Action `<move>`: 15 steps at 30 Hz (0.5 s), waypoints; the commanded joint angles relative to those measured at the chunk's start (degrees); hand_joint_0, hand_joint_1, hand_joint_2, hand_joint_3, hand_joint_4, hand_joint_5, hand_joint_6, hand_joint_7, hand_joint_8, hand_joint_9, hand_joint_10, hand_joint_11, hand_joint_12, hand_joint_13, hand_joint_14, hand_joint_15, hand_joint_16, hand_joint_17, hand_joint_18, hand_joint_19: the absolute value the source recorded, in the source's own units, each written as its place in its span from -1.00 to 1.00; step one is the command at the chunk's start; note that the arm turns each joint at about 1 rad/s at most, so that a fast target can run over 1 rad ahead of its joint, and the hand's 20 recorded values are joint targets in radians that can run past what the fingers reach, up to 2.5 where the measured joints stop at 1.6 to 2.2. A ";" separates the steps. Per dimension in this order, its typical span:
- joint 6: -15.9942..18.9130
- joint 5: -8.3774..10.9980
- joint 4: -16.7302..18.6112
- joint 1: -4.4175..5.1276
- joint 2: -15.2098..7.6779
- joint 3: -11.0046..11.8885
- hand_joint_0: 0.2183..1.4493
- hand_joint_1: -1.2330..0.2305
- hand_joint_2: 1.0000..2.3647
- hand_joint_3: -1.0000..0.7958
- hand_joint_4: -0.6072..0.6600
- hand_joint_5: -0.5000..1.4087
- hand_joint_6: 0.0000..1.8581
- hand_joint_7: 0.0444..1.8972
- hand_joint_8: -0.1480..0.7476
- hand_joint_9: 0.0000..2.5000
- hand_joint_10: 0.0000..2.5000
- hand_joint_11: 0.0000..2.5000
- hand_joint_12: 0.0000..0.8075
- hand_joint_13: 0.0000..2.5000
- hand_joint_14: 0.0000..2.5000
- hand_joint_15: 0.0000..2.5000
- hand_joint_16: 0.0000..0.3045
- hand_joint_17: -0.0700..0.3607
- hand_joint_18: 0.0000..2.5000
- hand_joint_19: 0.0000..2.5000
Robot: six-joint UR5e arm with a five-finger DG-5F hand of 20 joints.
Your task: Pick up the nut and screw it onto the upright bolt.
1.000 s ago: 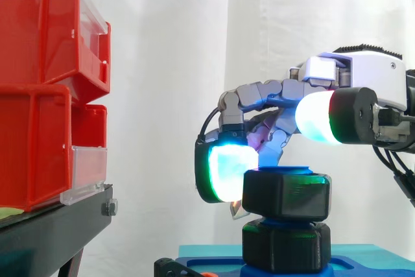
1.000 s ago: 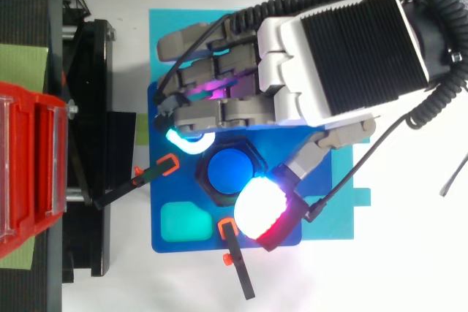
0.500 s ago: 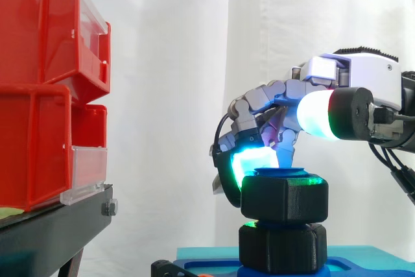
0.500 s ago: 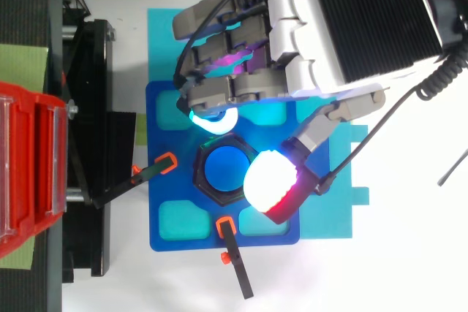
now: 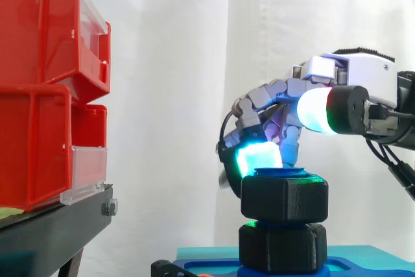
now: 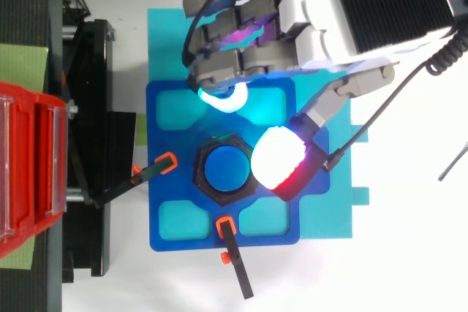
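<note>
A black hexagonal nut [image 6: 202, 180] sits on the upright blue bolt [image 6: 225, 168]. In the side view the nut [image 5: 284, 196] is near the bolt's top [image 5: 282, 172], above a second black hexagonal piece [image 5: 282, 248] at the base. My hand [image 6: 322, 27] hovers over the far right of the nut, open, with its fingers loosely bent. The cyan-glowing fingertips [image 6: 223, 99] are off the nut on its far side. The white-red thumb pad [image 6: 278, 160] is at the nut's right edge. In the side view the hand [image 5: 350, 72] is just above the nut.
The bolt stands on a blue fixture plate [image 6: 155, 188] with teal recesses, on a teal mat [image 6: 168, 34]. Two black clamps with orange tips [image 6: 167, 162] [image 6: 225, 228] point at the nut. Red bins [image 5: 39, 95] stand on a black stand [image 5: 58, 231] to the left.
A second ago the glowing pads flanked the nut. The hand has since closed a little, risen and drawn back toward the far side of the plate.
</note>
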 commanded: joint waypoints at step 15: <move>-0.70 0.63 -3.31 1.60 -0.15 5.42 -0.52 0.54 -1.00 -0.44 0.33 -0.56 -0.46 -0.20 -0.14 -0.13 -1.00 -1.00 -0.38 -0.47 -1.00 -1.00 -0.81 -0.37 -0.68 -0.92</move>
